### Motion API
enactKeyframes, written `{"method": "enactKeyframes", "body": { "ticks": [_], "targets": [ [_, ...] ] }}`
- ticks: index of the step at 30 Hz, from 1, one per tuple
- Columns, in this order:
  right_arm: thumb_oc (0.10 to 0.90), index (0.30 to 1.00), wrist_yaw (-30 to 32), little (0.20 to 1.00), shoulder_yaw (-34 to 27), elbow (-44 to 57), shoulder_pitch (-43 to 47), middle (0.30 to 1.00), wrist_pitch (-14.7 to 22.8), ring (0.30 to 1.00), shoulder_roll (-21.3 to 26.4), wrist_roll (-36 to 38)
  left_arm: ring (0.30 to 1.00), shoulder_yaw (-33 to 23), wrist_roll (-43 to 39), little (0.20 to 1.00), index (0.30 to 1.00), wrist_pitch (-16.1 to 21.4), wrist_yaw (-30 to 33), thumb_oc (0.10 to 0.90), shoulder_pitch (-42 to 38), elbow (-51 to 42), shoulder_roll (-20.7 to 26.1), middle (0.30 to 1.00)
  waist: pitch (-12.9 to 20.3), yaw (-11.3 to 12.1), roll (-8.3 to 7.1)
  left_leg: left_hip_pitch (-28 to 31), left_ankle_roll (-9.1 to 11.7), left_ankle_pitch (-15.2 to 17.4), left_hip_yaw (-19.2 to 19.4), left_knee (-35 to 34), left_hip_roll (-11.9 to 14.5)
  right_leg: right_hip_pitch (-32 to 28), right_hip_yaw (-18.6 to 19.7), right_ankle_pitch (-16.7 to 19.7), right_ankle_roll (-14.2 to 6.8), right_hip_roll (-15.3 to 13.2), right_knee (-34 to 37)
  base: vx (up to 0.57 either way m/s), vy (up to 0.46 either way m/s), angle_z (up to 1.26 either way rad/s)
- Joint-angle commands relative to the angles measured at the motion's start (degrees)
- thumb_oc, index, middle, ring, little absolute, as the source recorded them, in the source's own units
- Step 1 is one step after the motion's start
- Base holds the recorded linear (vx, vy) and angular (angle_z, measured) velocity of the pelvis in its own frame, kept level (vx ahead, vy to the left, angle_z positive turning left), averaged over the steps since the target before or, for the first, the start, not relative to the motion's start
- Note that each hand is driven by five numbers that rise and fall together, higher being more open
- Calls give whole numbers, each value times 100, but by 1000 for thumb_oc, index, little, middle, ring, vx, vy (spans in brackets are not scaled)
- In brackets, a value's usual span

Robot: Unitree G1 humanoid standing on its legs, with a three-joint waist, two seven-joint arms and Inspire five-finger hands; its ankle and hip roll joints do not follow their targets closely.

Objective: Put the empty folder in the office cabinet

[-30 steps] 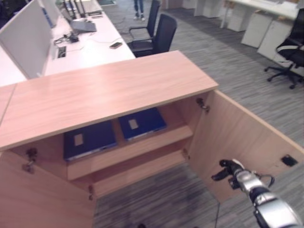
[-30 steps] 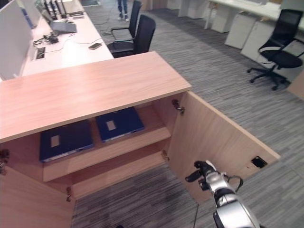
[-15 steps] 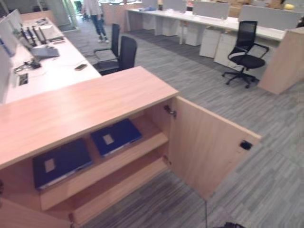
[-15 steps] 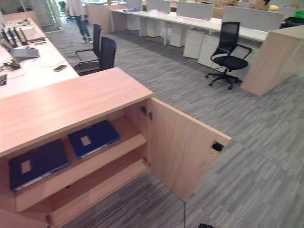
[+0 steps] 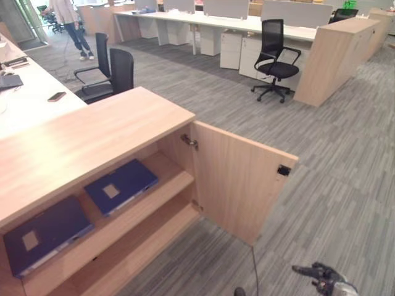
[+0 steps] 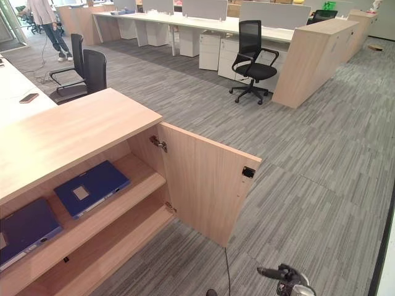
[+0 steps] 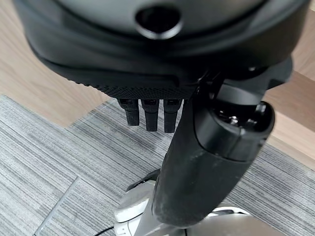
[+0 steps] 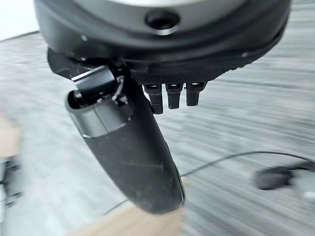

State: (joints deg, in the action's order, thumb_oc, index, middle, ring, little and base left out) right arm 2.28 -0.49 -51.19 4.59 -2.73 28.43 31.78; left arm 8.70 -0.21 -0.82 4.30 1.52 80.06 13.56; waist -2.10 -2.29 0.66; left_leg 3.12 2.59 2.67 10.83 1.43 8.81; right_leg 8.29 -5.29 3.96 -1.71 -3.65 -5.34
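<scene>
Two dark blue folders lie flat on the upper shelf of the wooden office cabinet, one nearer the middle and one at the far left. The cabinet's right door stands wide open. My right hand hovers low over the carpet, in front of and below that door, apart from it. In the right wrist view its fingers are straight and hold nothing. My left hand hangs over the carpet by the cabinet's wooden base, fingers straight and empty.
Grey carpet spreads to the right of the cabinet. Black office chairs stand beyond it, by white desks and a wooden counter. A person stands far back on the left. A phone lies on the white desk behind.
The camera has swung to the right and lifted, so the cabinet sits further left. My right hand, earlier close to the open door's inner face, now shows lower and away from it.
</scene>
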Motion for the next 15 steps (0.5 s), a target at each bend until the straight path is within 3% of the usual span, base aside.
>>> {"method": "enactKeyframes", "body": {
  "ticks": [1, 8, 15],
  "targets": [
    [800, 900, -145, 900, 119, 1165, 853, 900, 850, 900, 567, -118, 900, -120, 123, 900, 900, 112, 16, 800, -194, 216, -17, 900, 102, -13, -198, -57, 160, -238, 30, -191, -349, -1036, -222, -795, -212, 257, 539, 6, 36, -1],
    [800, 900, -506, 900, 647, 2023, 1269, 900, 853, 900, 965, -88, 900, -107, 294, 900, 900, 90, -119, 800, -96, 154, 34, 900, 124, 68, -189, 18, 147, -195, 84, -192, -369, -1068, -183, -738, -244, 234, 592, 0, 17, 1],
    [800, 900, -665, 900, 1008, 2278, 1660, 900, 858, 900, 977, 195, 900, -51, 314, 900, 900, 88, -143, 800, -89, 149, 34, 900, 156, 129, -204, 43, 144, -176, 91, -181, -369, -1085, -196, -717, -262, 214, 620, 0, 0, 0]
  ]
}}
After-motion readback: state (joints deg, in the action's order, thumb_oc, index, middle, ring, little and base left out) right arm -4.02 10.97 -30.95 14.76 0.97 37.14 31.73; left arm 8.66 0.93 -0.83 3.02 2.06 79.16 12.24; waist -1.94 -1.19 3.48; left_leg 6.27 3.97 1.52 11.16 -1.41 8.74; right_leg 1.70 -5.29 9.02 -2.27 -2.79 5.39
